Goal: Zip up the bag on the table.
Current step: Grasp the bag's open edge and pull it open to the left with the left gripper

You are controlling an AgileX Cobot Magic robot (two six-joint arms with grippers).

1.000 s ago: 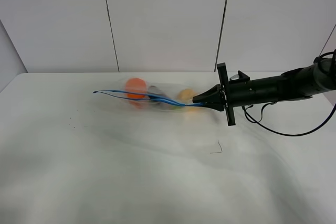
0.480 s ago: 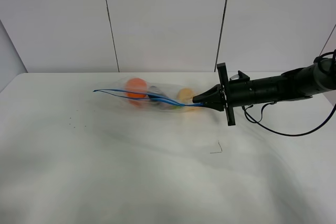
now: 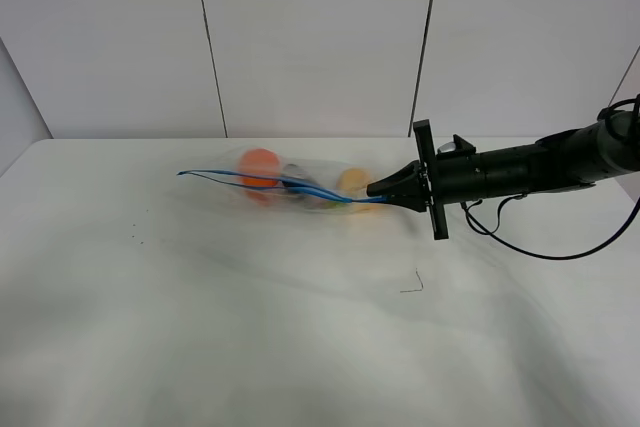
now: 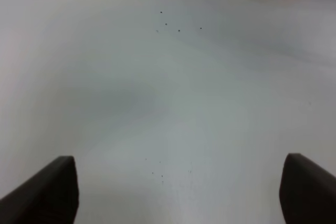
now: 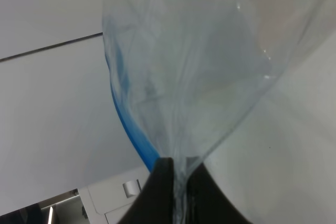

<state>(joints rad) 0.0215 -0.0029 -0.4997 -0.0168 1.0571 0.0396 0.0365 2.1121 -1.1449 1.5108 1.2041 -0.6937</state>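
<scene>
At the near edge of the table (image 3: 250, 357), the white top carries only a small dark mark (image 3: 411, 283) and a few specks (image 3: 134, 239). The left gripper (image 4: 178, 192) hangs over bare tabletop, its 2 fingertips spread wide with nothing between them. It does not appear in the high view.

Farther back, the bag (image 3: 305, 195) lies flat toward the far side of the table, around the middle. Its blue zipper strip (image 3: 232, 177) faces the camera. The 2 blue tracks part toward the left end, so the mouth reads as unsealed there. An orange fruit (image 3: 259, 163) and a yellowish fruit (image 3: 353, 181) show through the film.

The right gripper (image 3: 375, 190) is clamped on the bag's right corner, at the end of the strip. The wrist view shows film pinched between closed fingertips.

Assessment: the film is thin, limp and probably slick, and the loose fruit can roll and shift the weight. The strip is the stiffer part and the sound place to grip, with 1 end anchored.

Beyond stands a panelled wall (image 3: 310, 37).
</scene>
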